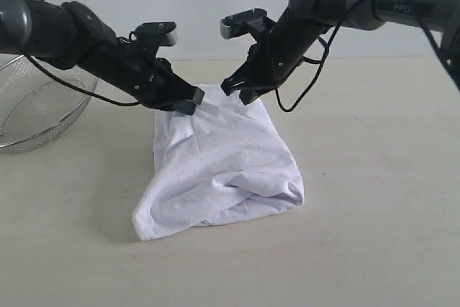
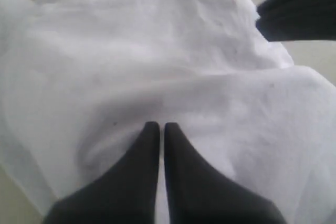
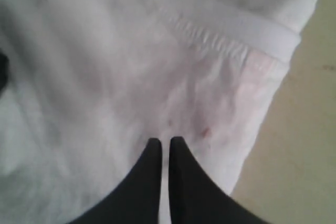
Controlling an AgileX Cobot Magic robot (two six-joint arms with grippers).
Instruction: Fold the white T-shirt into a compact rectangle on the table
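White T-shirt [image 1: 219,170] sat mid-fold, left gripper [image 1: 192,100] and right gripper [image 1: 237,91] clenched on its twelve-o'clock edge, which seemingly needed carrying toward six o'clock.

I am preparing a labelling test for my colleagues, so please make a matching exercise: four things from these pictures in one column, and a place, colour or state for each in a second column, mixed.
Things:
1. white T-shirt
2. wire-mesh basket
3. left gripper
4. table

Descriptions:
A. pale beige, lies under everything
B. shut on the shirt's fabric
C. silver, at the left edge of the exterior view
D. far edge raised, near part bunched on the surface

Pairs: 1-D, 2-C, 3-B, 4-A
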